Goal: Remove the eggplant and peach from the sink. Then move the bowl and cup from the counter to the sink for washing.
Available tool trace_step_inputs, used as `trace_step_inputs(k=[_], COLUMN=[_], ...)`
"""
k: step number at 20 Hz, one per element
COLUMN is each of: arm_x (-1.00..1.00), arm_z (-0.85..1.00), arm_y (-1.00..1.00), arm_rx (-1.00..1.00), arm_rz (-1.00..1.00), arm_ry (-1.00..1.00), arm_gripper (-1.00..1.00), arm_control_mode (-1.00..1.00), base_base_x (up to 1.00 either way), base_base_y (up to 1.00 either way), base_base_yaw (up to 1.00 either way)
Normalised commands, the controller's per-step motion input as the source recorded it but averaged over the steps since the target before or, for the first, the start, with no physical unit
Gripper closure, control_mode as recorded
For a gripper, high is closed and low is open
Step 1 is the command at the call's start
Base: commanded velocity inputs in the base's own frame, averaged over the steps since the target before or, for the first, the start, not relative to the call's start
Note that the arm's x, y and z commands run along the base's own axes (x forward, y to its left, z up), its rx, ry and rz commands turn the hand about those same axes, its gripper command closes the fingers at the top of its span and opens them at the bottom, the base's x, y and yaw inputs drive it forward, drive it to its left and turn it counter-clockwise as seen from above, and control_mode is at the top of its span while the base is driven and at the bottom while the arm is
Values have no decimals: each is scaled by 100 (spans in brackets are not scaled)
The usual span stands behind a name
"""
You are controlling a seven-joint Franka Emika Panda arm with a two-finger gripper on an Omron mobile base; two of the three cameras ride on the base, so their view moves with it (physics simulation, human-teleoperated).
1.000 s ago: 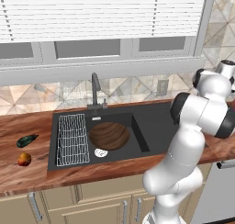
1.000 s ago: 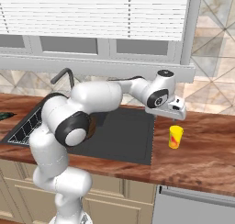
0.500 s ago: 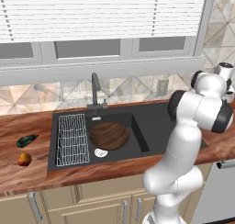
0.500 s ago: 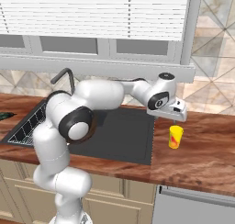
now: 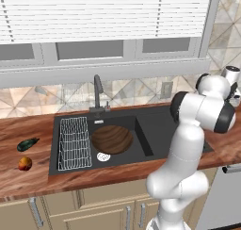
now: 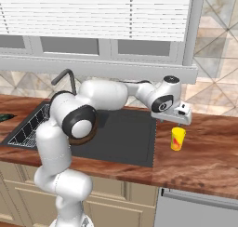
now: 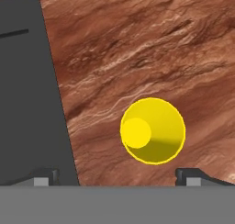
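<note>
yellow is the colour of the cup (image 6: 177, 138), and it stands upright on the brown wood counter (image 6: 209, 151), just to the right of the black sink (image 6: 125, 137). the gripper (image 6: 182, 121) hangs right over the cup, not touching it. its jaws are spread wide with nothing between them. in the hand view the cup (image 7: 153, 130) is seen from the top, a yellow ring with a yellow bottom, and the two dark fingertips (image 7: 46, 176) stand far apart at the bottom, one on each side of it.

the brown bowl (image 5: 111, 139) sits down inside the sink (image 5: 155, 130) basin, next to the round silver drain (image 5: 103, 156). a wire rack (image 5: 74, 142) lies just left of the bowl. the dark eggplant (image 5: 27, 143) lies on the counter (image 5: 28, 177) to the left of the sink. the orange-red peach (image 5: 25, 163) sits near it, a bit closer to the front edge. a dark faucet (image 5: 98, 94) stands behind the sink.
</note>
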Motion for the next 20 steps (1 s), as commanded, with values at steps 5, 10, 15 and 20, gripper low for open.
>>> trace_step_inputs(k=[5, 10, 15, 20], arm_x=[3, 7, 9, 6], arm_z=[-6, -8, -10, -8], arm_y=[-7, -4, 0, -2], arm_rx=[0, 0, 0, 0], arm_rz=[0, 0, 0, 0], arm_ry=[0, 0, 0, 0], arm_gripper=[-100, -100, -100, -100], arm_control_mode=[-100, -100, -100, -100], base_base_x=[0, 0, 0, 0], base_base_y=[0, 0, 0, 0], base_base_yaw=[0, 0, 0, 0])
